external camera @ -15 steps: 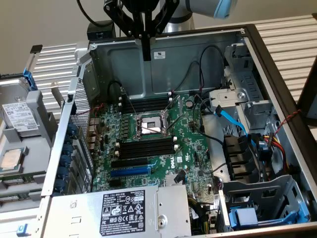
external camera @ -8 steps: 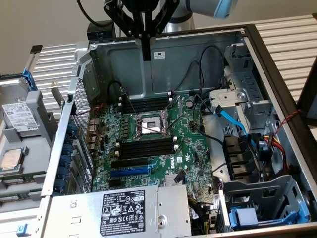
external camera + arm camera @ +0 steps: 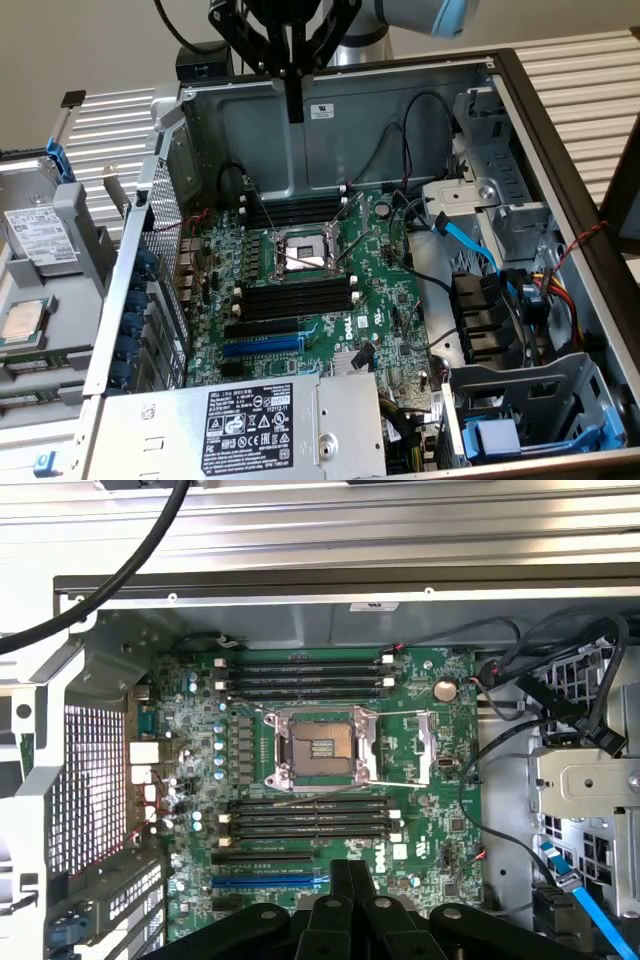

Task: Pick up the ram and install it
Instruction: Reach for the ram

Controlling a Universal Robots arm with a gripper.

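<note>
Overhead, the tool (image 3: 293, 112) is hanging closed and empty, well above the CPU socket (image 3: 303, 252); where the ram is lying cannot be told. Hazard: descending closed, it could be striking the socket's exposed contacts or the memory slots (image 3: 297, 293) beside it.

"Dell" on the green motherboard (image 3: 395, 292) — the power-supply label (image 3: 248, 415) has print too small to read.
</note>
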